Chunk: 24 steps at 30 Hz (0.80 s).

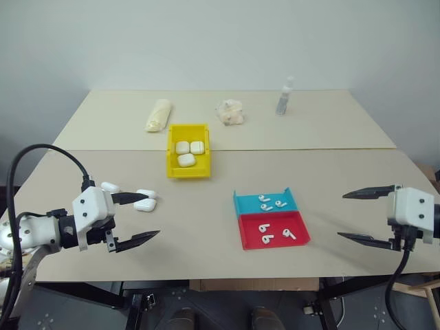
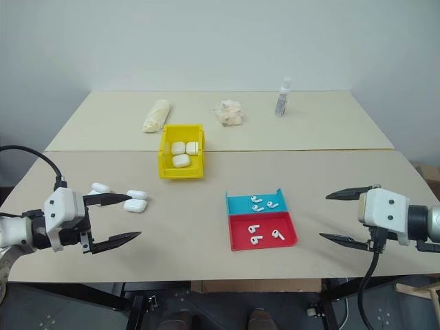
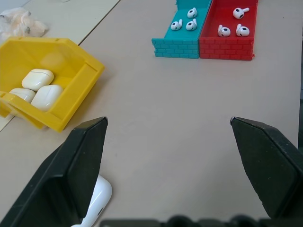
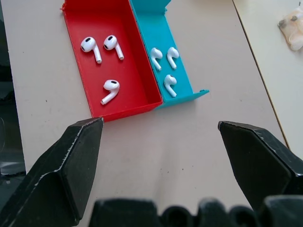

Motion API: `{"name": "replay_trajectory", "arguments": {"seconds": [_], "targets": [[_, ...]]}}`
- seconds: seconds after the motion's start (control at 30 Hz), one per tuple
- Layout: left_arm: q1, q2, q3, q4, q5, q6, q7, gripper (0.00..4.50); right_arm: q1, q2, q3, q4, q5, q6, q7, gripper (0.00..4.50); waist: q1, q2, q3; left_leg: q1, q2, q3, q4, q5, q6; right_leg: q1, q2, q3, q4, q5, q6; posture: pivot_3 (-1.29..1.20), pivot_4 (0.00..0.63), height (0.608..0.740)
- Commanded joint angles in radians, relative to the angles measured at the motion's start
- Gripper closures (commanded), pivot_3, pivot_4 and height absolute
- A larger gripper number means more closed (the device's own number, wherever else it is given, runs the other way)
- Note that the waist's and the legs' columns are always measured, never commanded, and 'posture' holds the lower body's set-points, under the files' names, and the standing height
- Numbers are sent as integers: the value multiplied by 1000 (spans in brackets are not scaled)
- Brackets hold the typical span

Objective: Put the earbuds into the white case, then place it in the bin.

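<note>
Three white cases (image 1: 145, 203) lie closed on the table beside my left gripper (image 1: 152, 215), which hovers open with nothing in it. One of them (image 3: 97, 201) shows next to a finger in the left wrist view. The yellow bin (image 1: 170, 148) stands farther back and holds three more white cases (image 3: 38, 79). Earbuds (image 4: 110, 90) lie in a red tray (image 1: 298, 238) and in a blue tray (image 1: 238, 201) right of centre, three in each. My right gripper (image 1: 342, 216) is open and empty, off to the right of the trays.
On the rear table stand a small spray bottle (image 1: 284, 96), a crumpled clear wrapper (image 1: 229, 112) and a pale yellow roll (image 1: 159, 115). A seam runs between the two tabletops under the bin. Bare tabletop lies between the cases and the trays.
</note>
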<state>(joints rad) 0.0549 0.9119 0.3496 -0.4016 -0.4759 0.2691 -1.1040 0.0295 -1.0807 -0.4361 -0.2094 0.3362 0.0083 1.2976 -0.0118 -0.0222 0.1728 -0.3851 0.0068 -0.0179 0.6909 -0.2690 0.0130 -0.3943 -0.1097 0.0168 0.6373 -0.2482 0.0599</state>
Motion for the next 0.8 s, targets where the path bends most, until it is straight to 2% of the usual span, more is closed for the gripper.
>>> {"name": "replay_trajectory", "arguments": {"seconds": [0.03,0.17,0.4,0.57,0.7,0.8], "targets": [[-1,14,28,-30,-26,20,7,0,-14,-17,3,-9,1,-1,-7,15,0,0,0,0,0,0,0,0,0,0,0,0,0,0,0,0,150,740],[-18,-6,30,-55,-1,43,86,0,-20,-17,15,-4,-4,-7,-11,15,0,0,0,0,0,0,0,0,0,0,0,0,0,0,0,0,150,740],[40,8,68,-113,-13,104,123,0,-26,-13,33,-2,-16,-2,-23,15,-1,0,0,0,0,0,0,0,0,0,0,0,0,0,0,0,150,740],[87,17,84,-173,85,171,233,0,-20,-12,40,-7,-24,10,-37,15,0,0,0,0,0,0,0,0,0,0,0,0,0,0,0,0,150,740],[68,43,111,-218,54,328,285,0,-2,-14,30,-26,-11,38,-42,15,1,0,0,0,0,-1,0,0,0,0,0,0,0,0,0,0,150,740],[-17,130,84,-193,75,501,347,0,17,-1,40,-36,-23,47,-62,15,4,0,0,0,0,-1,0,0,0,0,0,0,0,0,0,0,150,740]]}}
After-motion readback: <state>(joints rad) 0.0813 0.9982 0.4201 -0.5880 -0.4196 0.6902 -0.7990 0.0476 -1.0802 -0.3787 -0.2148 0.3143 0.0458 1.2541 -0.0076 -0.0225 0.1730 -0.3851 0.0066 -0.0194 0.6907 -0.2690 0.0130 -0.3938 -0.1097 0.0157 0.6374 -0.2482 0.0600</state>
